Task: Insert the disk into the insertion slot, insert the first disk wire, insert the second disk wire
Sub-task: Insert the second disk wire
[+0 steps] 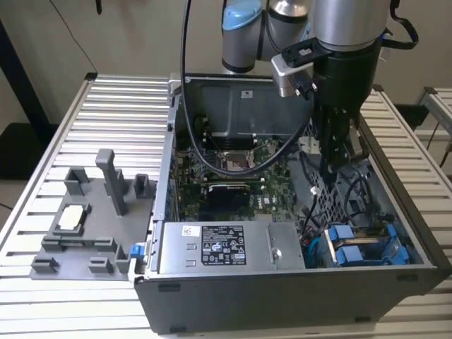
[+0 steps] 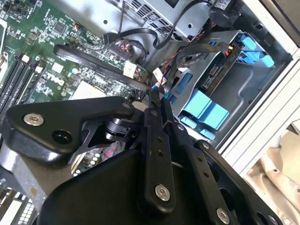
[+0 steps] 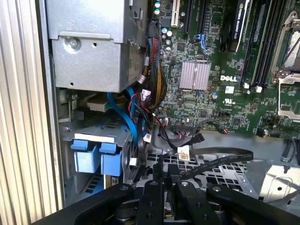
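Observation:
The open computer case (image 1: 282, 289) lies on a slatted table. My gripper (image 1: 332, 169) reaches down into its right side, over the perforated metal floor beside the insertion slot (image 1: 395, 233). The disk's blue carrier (image 1: 357, 248) sits inside that grey bay. In both wrist views the gripper (image 2: 157, 96) (image 3: 168, 178) has its fingers drawn close together on the end of a flat black disk wire (image 3: 220, 160) (image 2: 98, 63). Blue carrier tabs (image 3: 96, 157) (image 2: 206, 110) show just beyond the fingertips. A second black cable with a connector (image 2: 215, 75) lies across the bay.
A silver power-supply box (image 1: 226, 247) fills the case's near side, and the green motherboard (image 1: 233, 176) lies behind it. Loose cable bundles (image 3: 152, 89) hang near the bay. A grey fixture (image 1: 92, 212) stands on the table (image 1: 120, 113) at the exterior view's left.

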Action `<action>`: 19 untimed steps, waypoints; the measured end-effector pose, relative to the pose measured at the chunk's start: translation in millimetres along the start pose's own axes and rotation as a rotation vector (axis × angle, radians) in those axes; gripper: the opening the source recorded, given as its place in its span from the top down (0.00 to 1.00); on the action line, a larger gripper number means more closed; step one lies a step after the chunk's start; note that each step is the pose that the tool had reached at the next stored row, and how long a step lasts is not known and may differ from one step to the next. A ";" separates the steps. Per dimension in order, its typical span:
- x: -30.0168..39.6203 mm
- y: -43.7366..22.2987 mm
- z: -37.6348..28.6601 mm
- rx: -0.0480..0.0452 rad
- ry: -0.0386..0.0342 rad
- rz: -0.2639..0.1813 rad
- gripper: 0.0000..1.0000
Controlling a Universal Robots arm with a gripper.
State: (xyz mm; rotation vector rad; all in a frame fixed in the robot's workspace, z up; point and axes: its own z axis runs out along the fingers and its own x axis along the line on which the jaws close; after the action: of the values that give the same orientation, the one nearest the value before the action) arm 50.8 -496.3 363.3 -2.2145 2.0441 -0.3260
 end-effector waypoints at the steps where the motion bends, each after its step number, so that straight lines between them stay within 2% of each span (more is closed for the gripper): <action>1: 0.4 0.0 0.0 -0.0001 0.0001 0.000 0.84; 3: 3.1 -0.6 0.4 -0.0016 0.0000 0.000 0.84; 8: 14.9 -4.8 2.7 -0.0114 -0.0010 -0.001 0.84; 19: 41.5 -17.9 8.4 -0.0384 -0.0033 -0.003 0.84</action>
State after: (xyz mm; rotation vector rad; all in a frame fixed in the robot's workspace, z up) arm 73.1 -536.5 362.6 -2.2381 2.0632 -0.2854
